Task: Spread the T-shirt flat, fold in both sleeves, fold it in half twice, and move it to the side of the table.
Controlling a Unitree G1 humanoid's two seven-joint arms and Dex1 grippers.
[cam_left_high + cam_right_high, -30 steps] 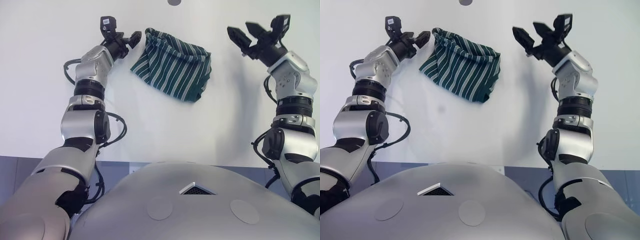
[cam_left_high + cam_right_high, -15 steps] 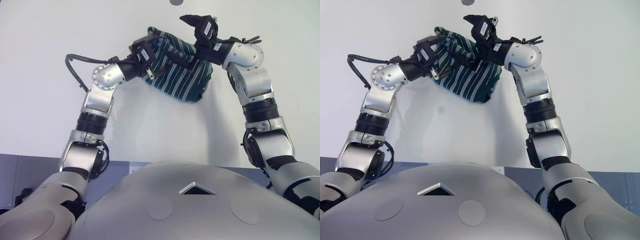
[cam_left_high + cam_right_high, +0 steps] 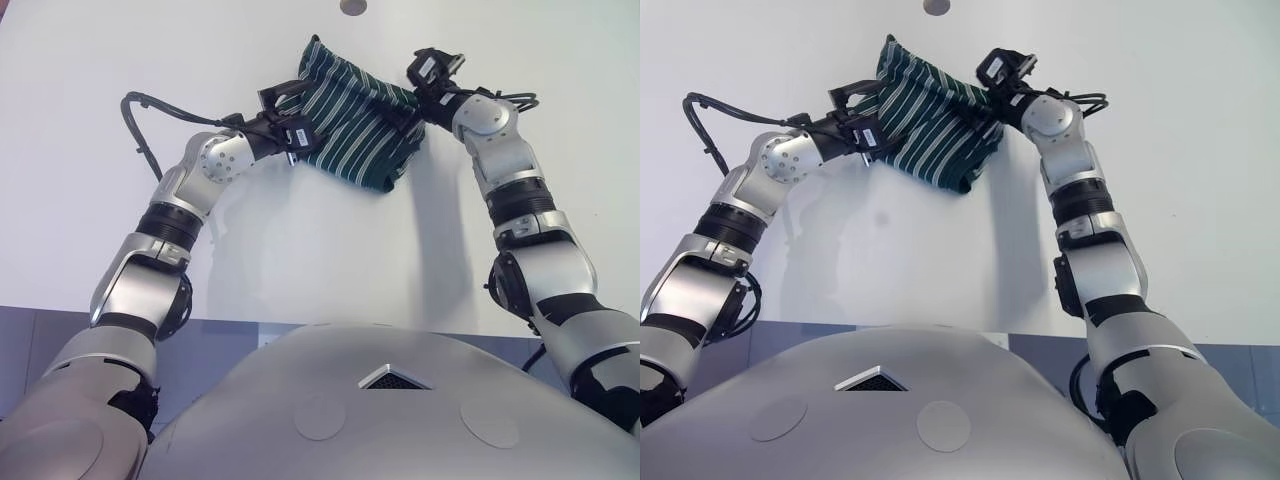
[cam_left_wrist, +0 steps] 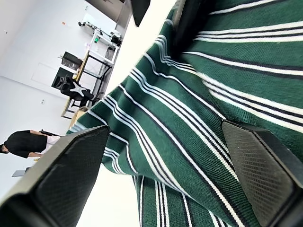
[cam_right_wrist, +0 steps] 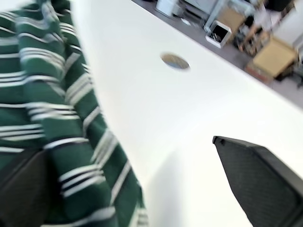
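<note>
Lying toward the far middle of the white tabletop (image 3: pixel 300 260), the green, white-striped T-shirt (image 3: pixel 350 130) is a rumpled, folded bundle rather than a flat sheet. One corner pokes up toward the far edge, near a small grey round disc (image 3: pixel 352 6) set in the surface. Both arms reach in, one from each side. The left pincer (image 3: pixel 297 128) sits against the bundle's left edge, released: from its wrist camera the two dark fingers (image 4: pixel 71 175) stand wide apart, with striped cloth stretched across the gap between them. The right pincer (image 3: pixel 412 100) is at the bundle's far right corner, also released, its fingers (image 5: pixel 258 179) spread wide. One is over bare tabletop just beside the cloth. The other is at the fabric's edge, and I cannot tell whether it touches it.
</note>
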